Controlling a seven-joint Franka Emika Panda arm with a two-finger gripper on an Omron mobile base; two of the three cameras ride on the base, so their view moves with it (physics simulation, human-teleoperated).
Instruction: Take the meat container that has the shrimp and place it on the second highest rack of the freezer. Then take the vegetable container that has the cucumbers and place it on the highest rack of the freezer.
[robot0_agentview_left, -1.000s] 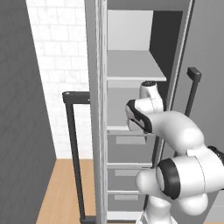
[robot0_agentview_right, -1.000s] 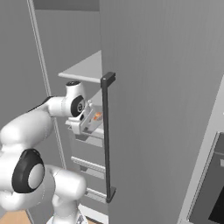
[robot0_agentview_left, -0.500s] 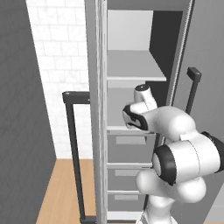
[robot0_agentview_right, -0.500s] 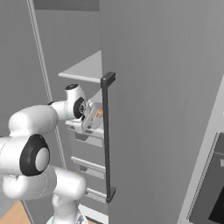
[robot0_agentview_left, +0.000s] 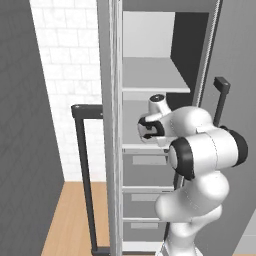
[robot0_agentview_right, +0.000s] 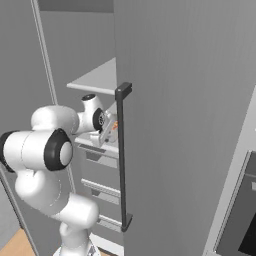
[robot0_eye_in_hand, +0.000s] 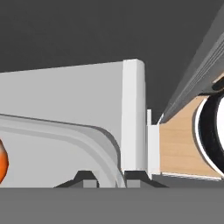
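At the freezer's open front, the claw is clenched on the rim of the shrimp container, holding it level with the second highest rack. Setting it down remains, I judge; behind, the highest rack is bare, so the cucumber container is undelivered.

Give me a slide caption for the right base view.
Hand shut on the shrimp container, at the freezer's second-highest rack.
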